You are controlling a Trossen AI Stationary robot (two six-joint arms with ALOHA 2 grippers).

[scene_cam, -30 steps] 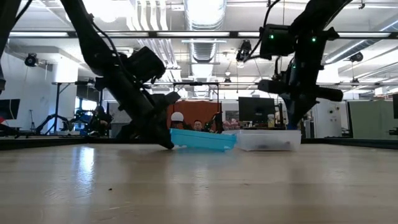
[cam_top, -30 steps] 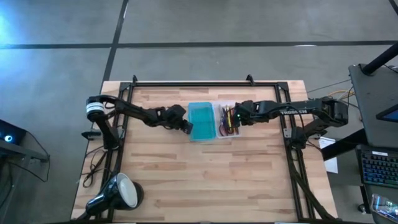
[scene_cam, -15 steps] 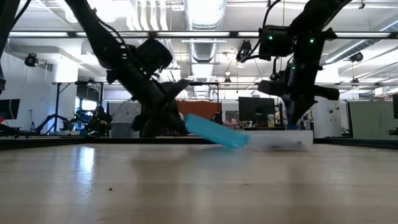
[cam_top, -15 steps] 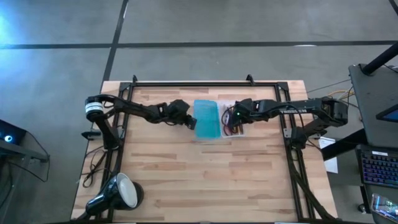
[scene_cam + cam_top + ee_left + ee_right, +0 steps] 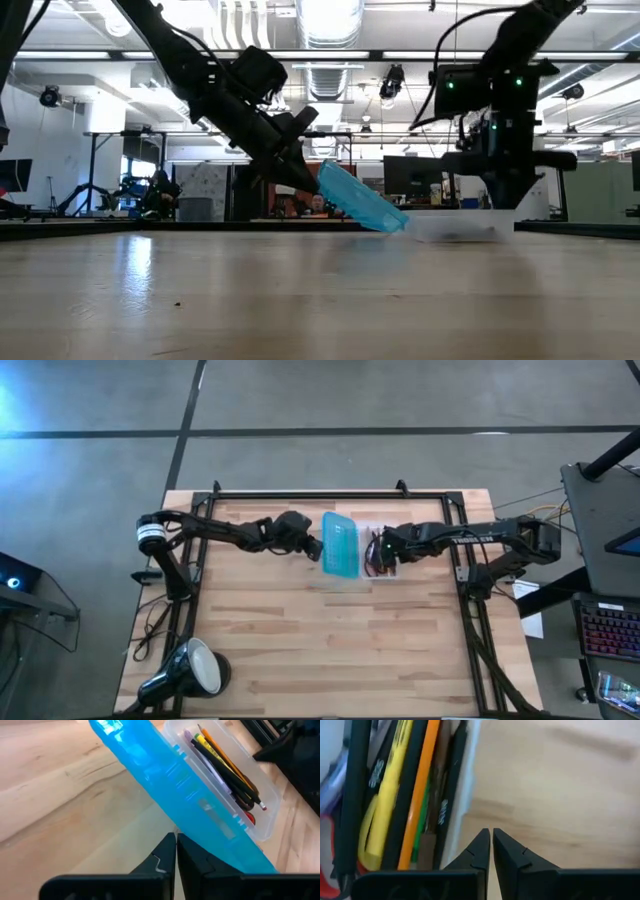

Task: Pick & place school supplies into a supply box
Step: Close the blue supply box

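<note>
On the wooden bench [image 5: 330, 630], the supply box sat near the middle of the far half, its clear tray [image 5: 385, 552] lying flat and its turquoise lid [image 5: 340, 545] tilted up along the side facing the left arm. In the low view the lid [image 5: 362, 198] slanted upward from the tray [image 5: 455, 225] toward the left claw [image 5: 305, 180], which met the raised edge from below. The left claw [image 5: 315, 548] had its fingers pressed together, tips against the underside of the lid [image 5: 170, 780]; it pinched nothing, only propped the lid.

The tray [image 5: 260, 800] held the school supplies: a yellow pen [image 5: 212, 752], an orange pencil [image 5: 227, 762], dark pens [image 5: 225, 782] and a red part of the scissors [image 5: 250, 818], all lying lengthwise and close together. The right wrist view showed the same bundle from close by: a yellow pen [image 5: 385, 795], an orange pencil [image 5: 417, 795] and dark pens [image 5: 357, 780] inside the tray wall [image 5: 467, 775].

The right claw [image 5: 385, 550] hung over the tray's side farthest from the lid, its fingers [image 5: 480, 850] pressed together and empty, just outside the tray wall above bare wood.

A black-and-white round lamp [image 5: 190, 672] lay at the near left corner of the bench, well apart from the box.
</note>
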